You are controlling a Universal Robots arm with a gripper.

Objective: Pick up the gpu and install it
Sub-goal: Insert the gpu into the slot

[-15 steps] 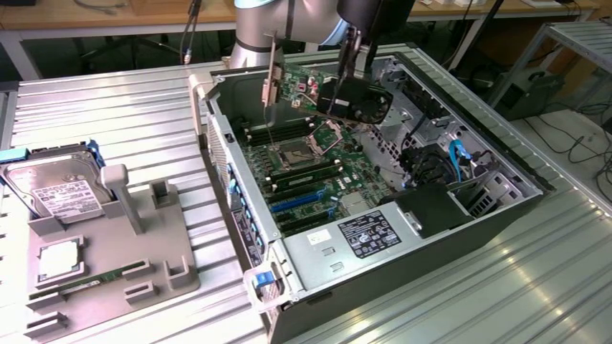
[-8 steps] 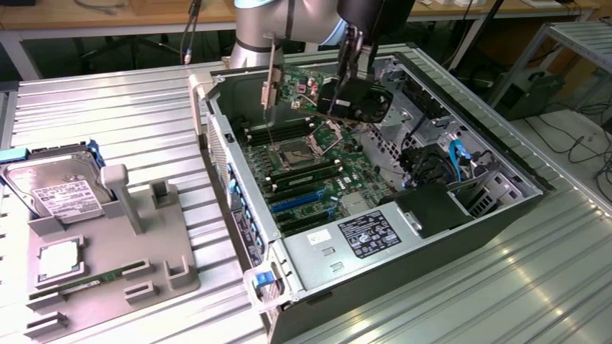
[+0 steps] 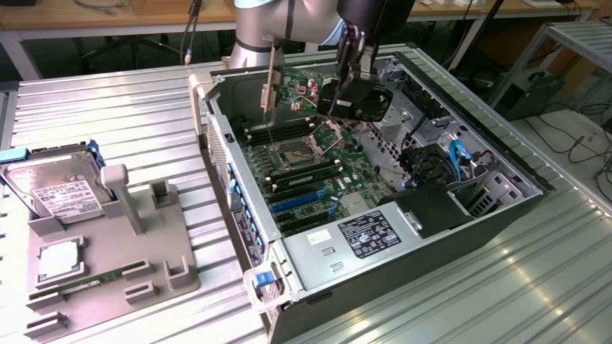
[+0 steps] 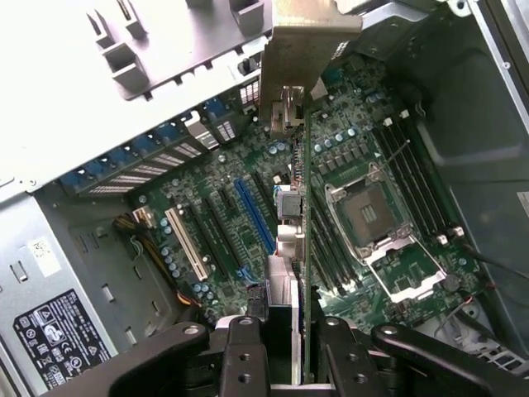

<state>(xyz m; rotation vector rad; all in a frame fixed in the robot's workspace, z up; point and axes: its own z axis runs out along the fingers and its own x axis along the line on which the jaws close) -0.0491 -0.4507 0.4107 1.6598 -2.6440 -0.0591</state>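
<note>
Claw (image 4: pixel 288 351) closed narrowly on the gpu (image 4: pixel 293 248), one dark finger (image 4: pixel 241 347) on each side of the thin card, which it holds on edge. In the exterior view the claw (image 3: pixel 335 107) and the gpu (image 3: pixel 271 86) hang over the open computer case (image 3: pixel 316 279), above the motherboard (image 3: pixel 325 172) and not seated in it. The card's silvery bracket (image 4: pixel 302 50) is at the end away from the claw. In the wrist view the card's edge lies between the long blue slot (image 4: pixel 254 217) and the open CPU socket (image 4: pixel 368 211). On the ridged metal surface (image 3: pixel 125 107), at the exterior view's left, a grey holder (image 3: pixel 105 265) carries a hard drive (image 3: pixel 57 190) and a green memory stick (image 3: pixel 91 283).
</note>
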